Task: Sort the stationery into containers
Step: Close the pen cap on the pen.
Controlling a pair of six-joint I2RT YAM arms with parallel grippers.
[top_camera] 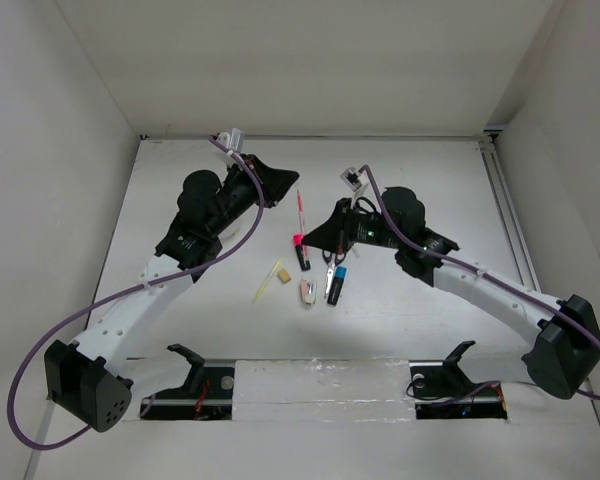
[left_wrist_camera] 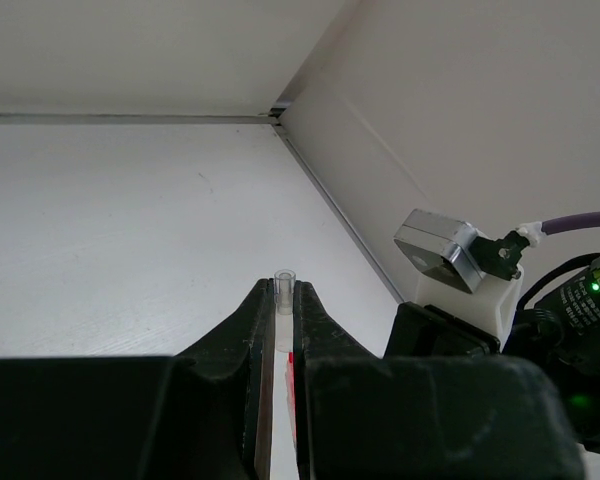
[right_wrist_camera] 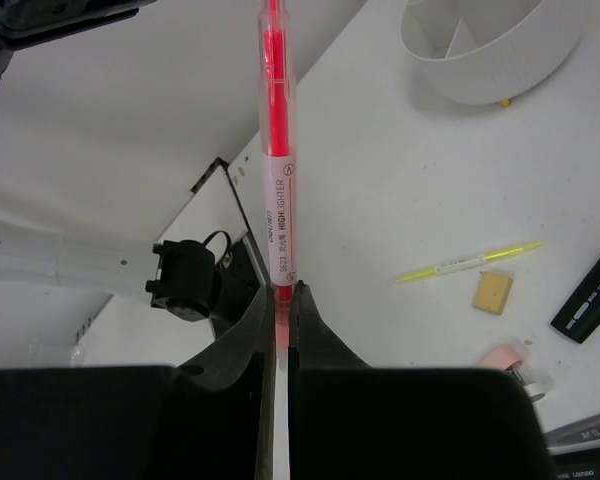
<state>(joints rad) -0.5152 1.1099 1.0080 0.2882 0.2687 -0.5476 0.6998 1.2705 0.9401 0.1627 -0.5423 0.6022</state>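
A pink pen (top_camera: 300, 212) hangs above the table between both grippers. My right gripper (right_wrist_camera: 283, 288) is shut on its lower end, and the labelled barrel (right_wrist_camera: 277, 150) runs up out of that view. My left gripper (left_wrist_camera: 284, 290) is shut on the pen's clear tip (left_wrist_camera: 284, 281). In the top view the left gripper (top_camera: 288, 186) sits at the pen's far end and the right gripper (top_camera: 313, 238) at its near end. The white compartment tray (right_wrist_camera: 490, 62) shows only in the right wrist view; the left arm hides it from above.
On the table lie a pink-capped highlighter (top_camera: 302, 256), a blue-capped highlighter (top_camera: 335, 284), a white-pink piece (top_camera: 307, 291), a yellow stick (top_camera: 267, 283) and a tan eraser (top_camera: 279, 271). Scissors (top_camera: 328, 262) lie partly under the right gripper. Walls enclose three sides.
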